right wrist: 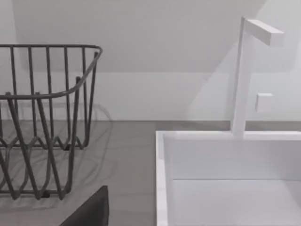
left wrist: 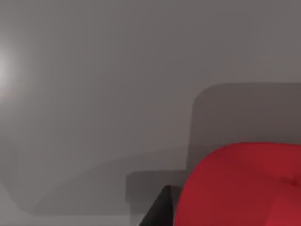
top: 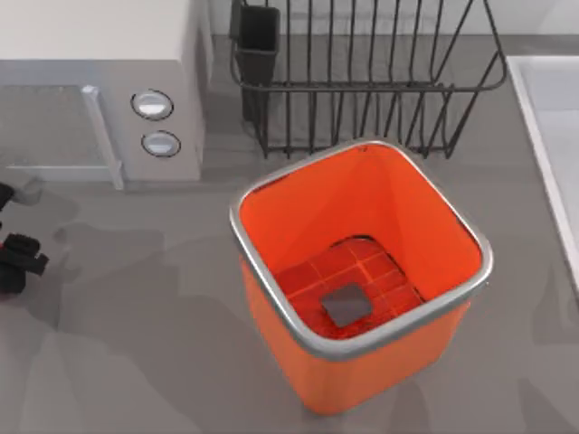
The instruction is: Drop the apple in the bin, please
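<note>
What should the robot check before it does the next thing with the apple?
1. Bin is standing upright with its top open: ok.
2. Nothing blocks the inside of the bin, just its orange floor and a grey square: ok.
3. Apple is close under the left wrist camera: ok.
4. Left pincer, at the table's left edge, has a firm hold on the apple: cannot tell.
5. Apple is over the bin: not ok, the left pincer is far to the left of it.
6. Path from the left edge to the bin is free, with the microwave and dish rack set further back: ok.
</note>
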Motion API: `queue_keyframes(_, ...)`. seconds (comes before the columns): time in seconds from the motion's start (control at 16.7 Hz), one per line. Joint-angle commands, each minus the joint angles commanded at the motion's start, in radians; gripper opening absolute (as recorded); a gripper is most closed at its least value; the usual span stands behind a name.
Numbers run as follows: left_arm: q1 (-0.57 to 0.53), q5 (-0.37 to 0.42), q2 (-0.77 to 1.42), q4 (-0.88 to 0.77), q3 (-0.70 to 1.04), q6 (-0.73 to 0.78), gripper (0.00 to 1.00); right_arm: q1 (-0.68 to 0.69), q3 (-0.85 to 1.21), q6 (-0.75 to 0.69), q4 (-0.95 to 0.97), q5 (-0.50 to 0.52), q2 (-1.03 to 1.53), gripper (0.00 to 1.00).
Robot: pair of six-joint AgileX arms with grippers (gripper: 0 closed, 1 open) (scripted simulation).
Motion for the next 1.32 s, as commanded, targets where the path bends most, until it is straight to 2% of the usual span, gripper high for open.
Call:
queue_keyframes(0.06, 0.000, 0.000, 0.000, 0.000, 0.000, 0.000, 0.02, 0.000, 0.000, 0.000, 0.000, 0.000, 0.000, 1.00)
queue_keyframes(0.12, 0.000, 0.000, 0.000, 0.000, 0.000, 0.000, 0.00, 0.000, 0.000, 0.000, 0.000, 0.000, 0.000, 1.00)
queue_keyframes(0.72, 0.006, -0.004, -0.030, -0.031, 0.000, 0.003, 0.00, 0.000, 0.000, 0.000, 0.000, 0.000, 0.000, 1.00)
queue_keyframes(1.02, 0.018, 0.010, -0.113, -0.189, 0.014, 0.055, 0.00, 0.000, 0.000, 0.000, 0.000, 0.000, 0.000, 1.00)
queue_keyframes(1.32, 0.029, 0.011, -0.227, -0.405, 0.158, 0.081, 0.00, 0.000, 0.000, 0.000, 0.000, 0.000, 0.000, 1.00)
